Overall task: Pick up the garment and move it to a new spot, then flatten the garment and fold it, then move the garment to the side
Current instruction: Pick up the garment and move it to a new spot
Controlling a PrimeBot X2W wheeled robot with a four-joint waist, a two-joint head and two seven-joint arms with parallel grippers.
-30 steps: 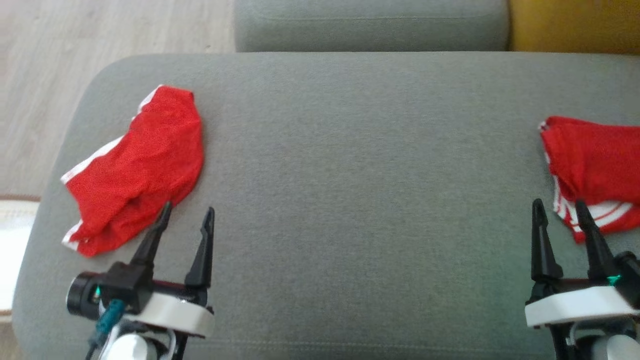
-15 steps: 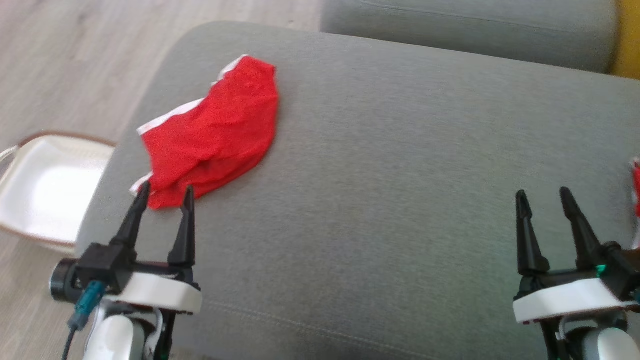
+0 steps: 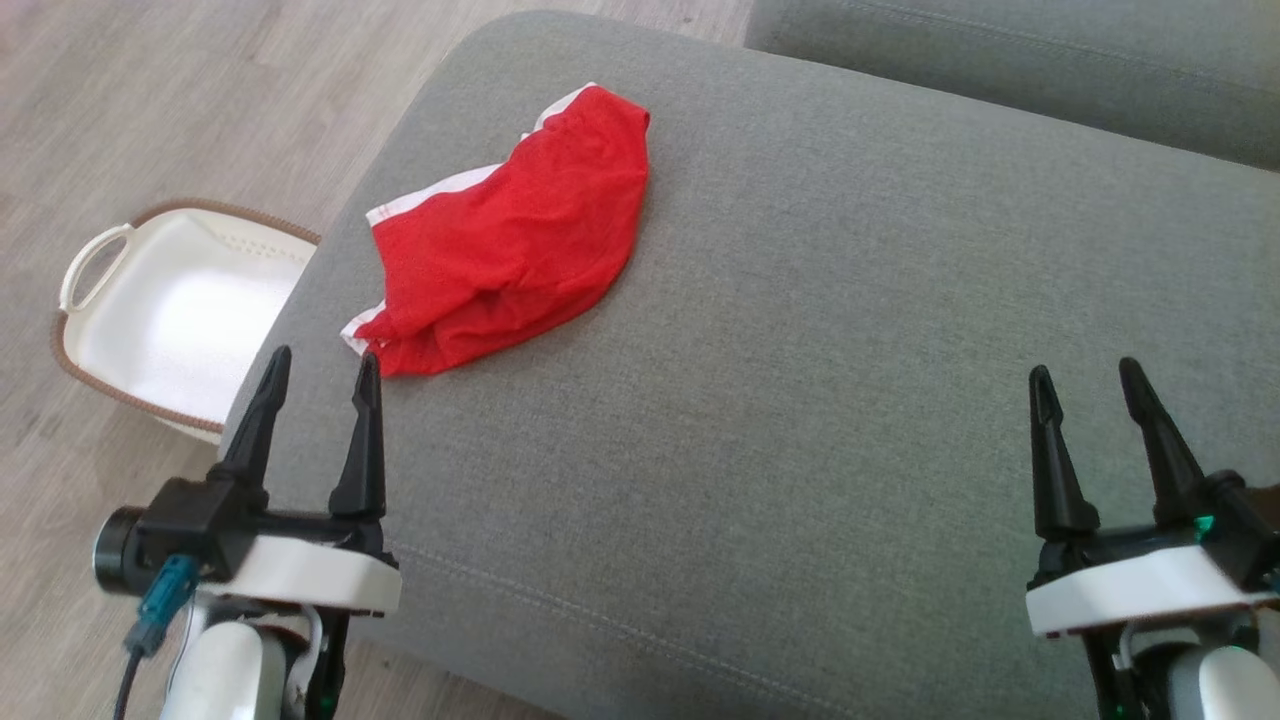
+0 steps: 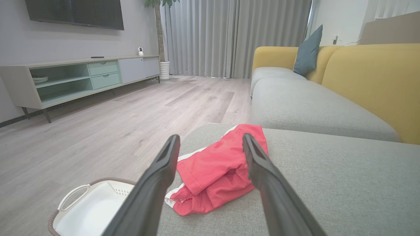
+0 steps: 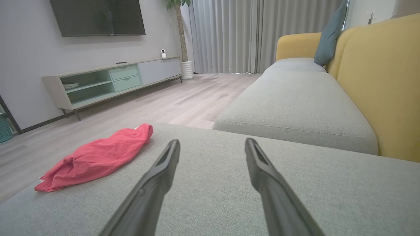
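Garment (image 3: 510, 235) lies crumpled on the cushion (image 3: 800, 350), outside the basket (image 3: 232, 211).

The garment (image 3: 520, 240) is red with white edging, the cushion (image 3: 850, 330) plain grey. The basket (image 3: 190, 320) is white with a brown rim, the floor (image 3: 150, 100) pale wood-grain.

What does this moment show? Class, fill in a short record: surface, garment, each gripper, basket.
surface: grey sofa cushion
garment: red with white trim, crumpled, near the cushion's left end
left gripper: open, empty, close to the garment's near corner
right gripper: open, empty, above bare cushion
basket: white, on the wooden floor left of the cushion
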